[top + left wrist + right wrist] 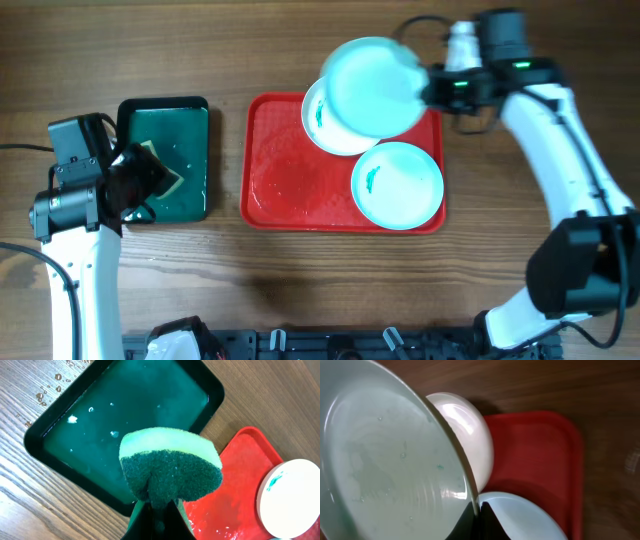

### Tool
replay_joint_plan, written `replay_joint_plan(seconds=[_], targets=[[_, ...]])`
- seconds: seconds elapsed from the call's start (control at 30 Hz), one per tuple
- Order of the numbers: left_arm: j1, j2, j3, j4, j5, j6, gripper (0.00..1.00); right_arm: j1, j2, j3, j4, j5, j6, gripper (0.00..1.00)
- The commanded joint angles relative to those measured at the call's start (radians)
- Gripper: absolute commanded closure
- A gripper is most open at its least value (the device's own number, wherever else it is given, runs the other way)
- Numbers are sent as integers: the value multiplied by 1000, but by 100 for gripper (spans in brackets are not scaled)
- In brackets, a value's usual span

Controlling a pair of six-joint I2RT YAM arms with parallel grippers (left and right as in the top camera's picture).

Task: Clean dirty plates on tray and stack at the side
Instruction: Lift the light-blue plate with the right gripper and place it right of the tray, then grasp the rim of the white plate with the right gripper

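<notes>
As right end effector (430,88) holds plate (372,87), tray (280,170) below

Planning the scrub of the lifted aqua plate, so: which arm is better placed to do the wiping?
Left. The left gripper clamps the sponge over the dark green tray, ready to wipe, while the right gripper is occupied holding the aqua plate raised above the red tray.

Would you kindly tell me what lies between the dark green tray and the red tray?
Nothing but a bare strip of wooden table separates the dark green tray from the red tray, as the overhead view shows.
</notes>
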Motion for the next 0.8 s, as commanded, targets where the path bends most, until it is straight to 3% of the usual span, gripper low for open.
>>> replay_joint_plan(seconds=[0.0, 0.2, 0.47, 0.5, 0.53, 0.57, 0.7, 0.77], targets=[[5, 0, -2, 0, 9, -3, 96, -189, -2, -5, -65, 114, 21, 96], [5, 0, -2, 4, 9, -3, 96, -410, 6, -160, 65, 285, 76, 96], [3, 31, -2, 15, 9, -3, 96, -423, 21, -290, 258, 285, 73, 96], [4, 39, -2, 15, 9, -3, 96, -423, 26, -290, 261, 285, 75, 91], [4, 53, -2, 15, 9, -3, 96, -422, 30, -290, 262, 270, 72, 68], [4, 62, -2, 15, 9, -3, 96, -418, 30, -290, 261, 246, 65, 57], [4, 71, -2, 31, 35, -3, 96, -363, 27, -275, 271, 2, -61, 49], [3, 72, -2, 32, 39, -3, 96, -309, 18, -261, 271, -21, -86, 46]])
